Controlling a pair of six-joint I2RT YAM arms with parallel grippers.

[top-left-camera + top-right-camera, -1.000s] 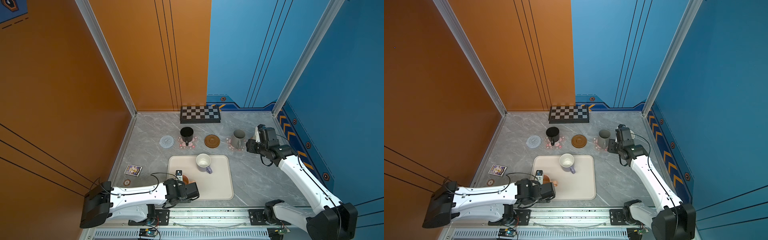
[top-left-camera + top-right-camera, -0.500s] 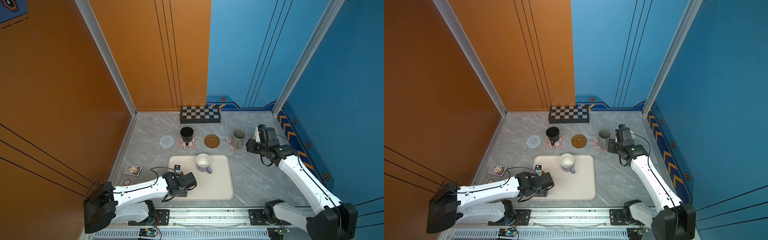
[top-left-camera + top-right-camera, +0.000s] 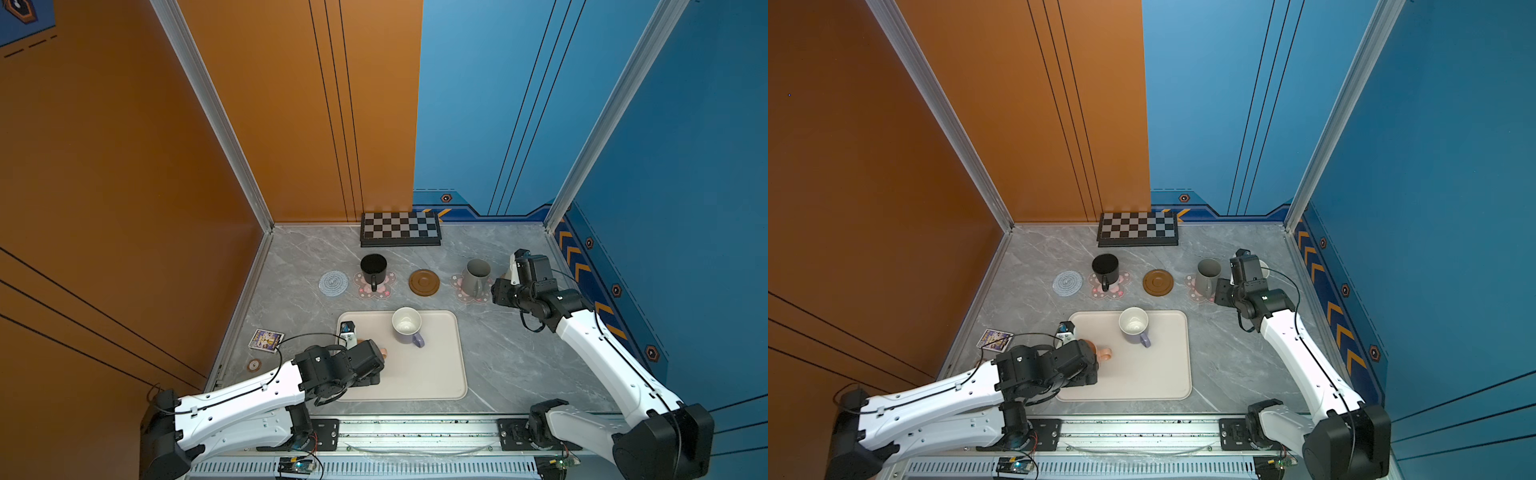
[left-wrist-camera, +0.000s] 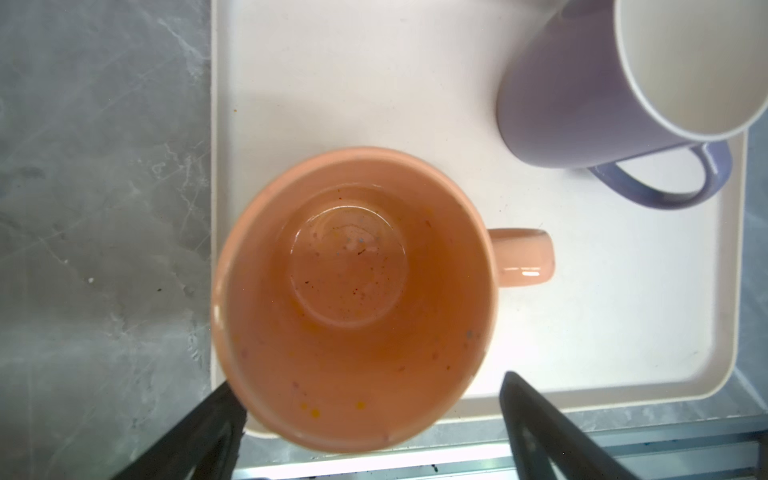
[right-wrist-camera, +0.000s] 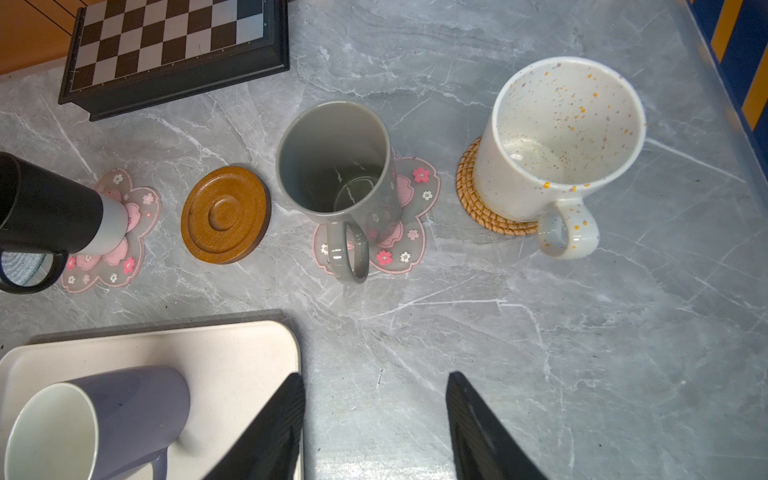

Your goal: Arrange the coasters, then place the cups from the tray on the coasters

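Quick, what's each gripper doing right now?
Left gripper: open, jaws either side of the orange mug.
Right gripper: open, holding nothing.

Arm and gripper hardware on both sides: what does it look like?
Both alike: the left arm and right arm have white link shells with black joints, black bases and thin black cables looping outside. The left gripper and right gripper each have two black tapering fingers.

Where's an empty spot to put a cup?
Bare: the brown coaster between black mug and grey mug, the blue-grey coaster beside the black mug, the tray's near-right corner. Crowded: around the orange mug.
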